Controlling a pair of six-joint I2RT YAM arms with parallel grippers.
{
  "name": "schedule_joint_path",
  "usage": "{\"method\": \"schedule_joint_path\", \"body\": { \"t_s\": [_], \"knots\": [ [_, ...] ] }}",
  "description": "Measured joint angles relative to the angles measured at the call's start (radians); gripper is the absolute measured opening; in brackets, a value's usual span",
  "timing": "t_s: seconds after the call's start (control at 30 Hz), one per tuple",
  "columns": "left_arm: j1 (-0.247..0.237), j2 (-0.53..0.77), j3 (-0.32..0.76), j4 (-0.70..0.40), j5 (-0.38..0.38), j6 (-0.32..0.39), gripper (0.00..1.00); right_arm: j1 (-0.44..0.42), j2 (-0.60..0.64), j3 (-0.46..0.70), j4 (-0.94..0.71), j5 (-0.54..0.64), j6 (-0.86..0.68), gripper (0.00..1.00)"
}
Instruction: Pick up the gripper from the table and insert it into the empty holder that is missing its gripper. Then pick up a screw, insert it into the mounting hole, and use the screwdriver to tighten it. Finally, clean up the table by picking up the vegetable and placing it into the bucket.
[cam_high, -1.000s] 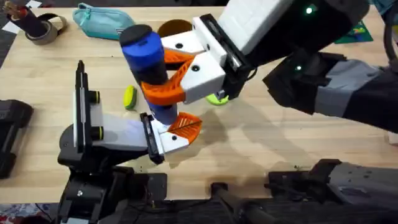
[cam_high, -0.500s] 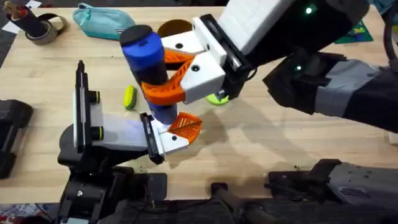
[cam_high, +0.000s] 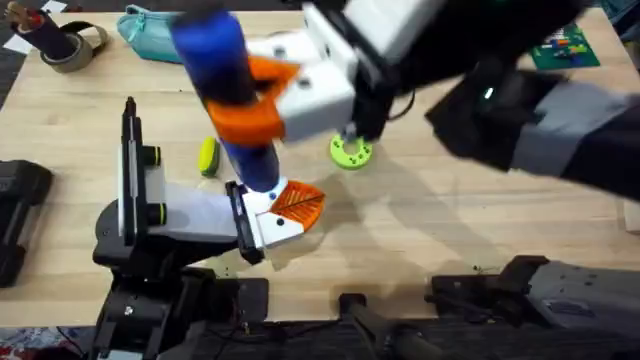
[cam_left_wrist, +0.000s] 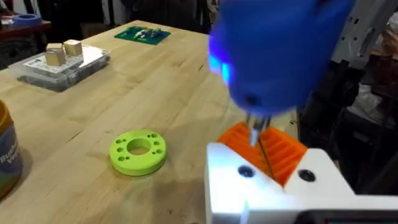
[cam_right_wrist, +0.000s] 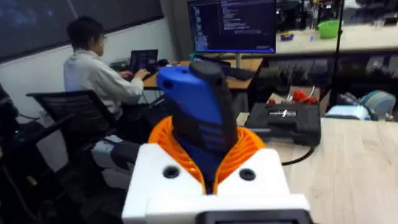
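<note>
Both orange pads of the right fingers (cam_high: 255, 100) clamp the screwdriver (cam_high: 222, 80), its long axis near upright, tip just above the left fingers (cam_left_wrist: 273, 165); those look narrowly parted, though I cannot tell for sure.

The table (cam_high: 430, 230) is pale wood with a smooth, matt grain. The screwdriver (cam_high: 225, 95) has a smooth blue plastic handle and a thin metal tip, and the right gripper (cam_high: 262, 98) clamped on it is matt white plastic with ribbed orange pads (cam_right_wrist: 239, 146). The green disc (cam_left_wrist: 138, 151) is matt plastic, the vegetable (cam_high: 207, 156) smooth yellow plastic, and the pouch (cam_high: 150, 35) teal cloth.
</note>
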Motion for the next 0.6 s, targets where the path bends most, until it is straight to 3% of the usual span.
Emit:
{"method": "schedule_joint_path", "body": {
  "t_s": [0.3, 0.4, 0.6],
  "knots": [
    [0.0, 0.0, 0.0, -0.001, 0.002, 0.0, 0.022, -0.101, 0.0, 0.451, -0.728, -0.019, -0.204, 0.042],
    [0.0, 0.0, 0.0, -0.001, 0.002, 0.0, 0.022, -0.145, -0.003, 0.519, -0.921, -0.015, -0.312, 0.04],
    [0.0, 0.0, 0.0, -0.001, 0.002, 0.0, 0.022, -0.24, -0.005, 0.539, -1.238, 0.052, -0.529, 0.042]
  ]
}}
